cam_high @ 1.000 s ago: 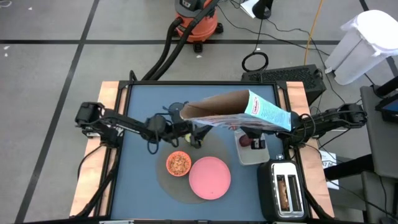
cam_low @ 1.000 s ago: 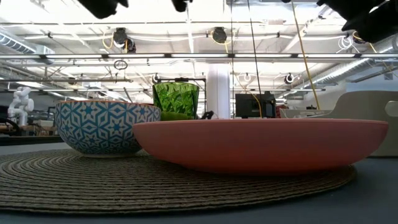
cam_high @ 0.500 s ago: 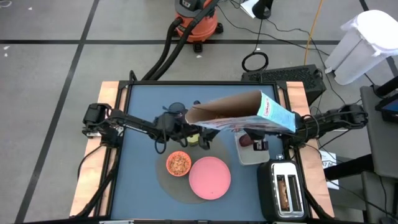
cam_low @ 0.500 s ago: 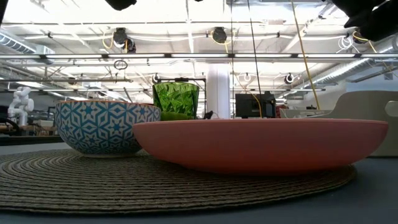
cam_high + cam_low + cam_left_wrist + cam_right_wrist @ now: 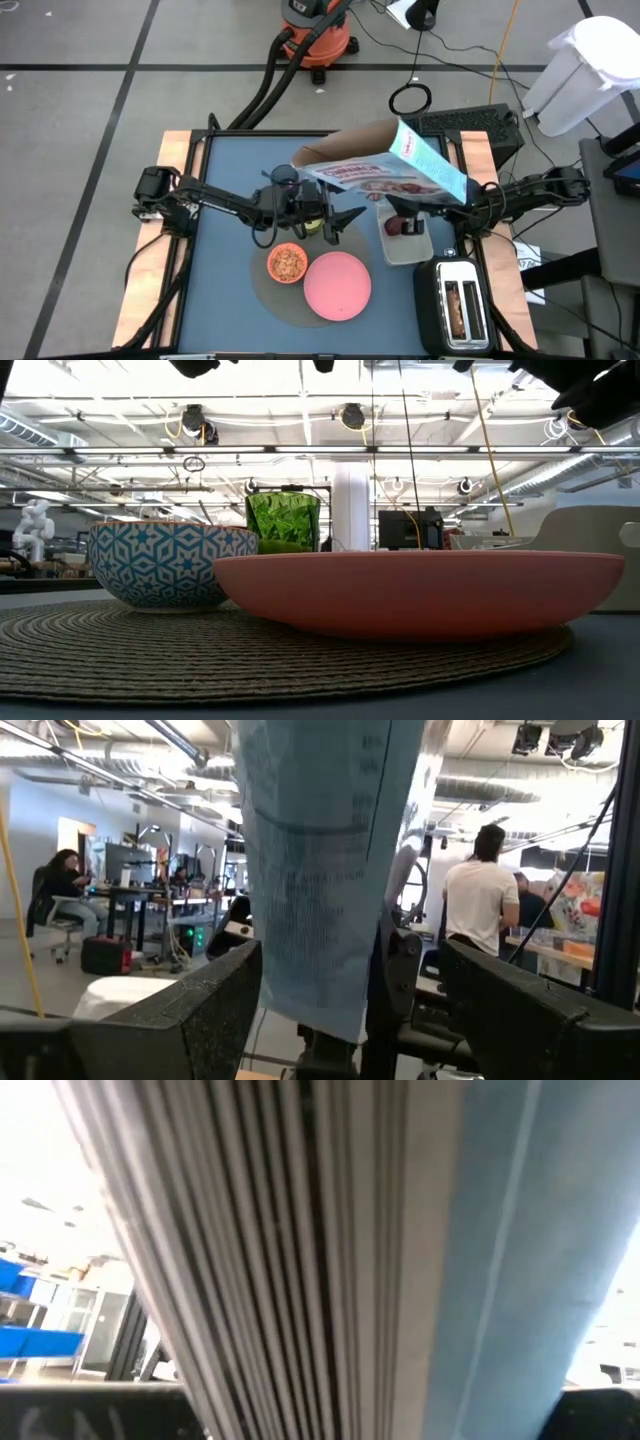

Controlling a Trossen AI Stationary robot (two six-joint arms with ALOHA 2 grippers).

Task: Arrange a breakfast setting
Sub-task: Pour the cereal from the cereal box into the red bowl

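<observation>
The right gripper [image 5: 425, 205] clamps the blue-and-brown cardboard cereal box [image 5: 385, 170], tilted above the table. The left gripper [image 5: 340, 222], fingers spread, hangs just under the box's open end, beyond the small orange bowl [image 5: 287, 263] and round pink plate [image 5: 337, 285].

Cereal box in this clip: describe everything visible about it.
The cereal box is printed cardboard: light blue side panels, a pale front with red lettering, and a brown open end facing the table's left. It is held above the table, tilted with its open end raised, over the clear tub and the mat's far edge. The right gripper appears to carry it from beneath at its right end, though the grip itself is hidden. The left gripper, fingers open, sits just below its open end, not touching it.
</observation>
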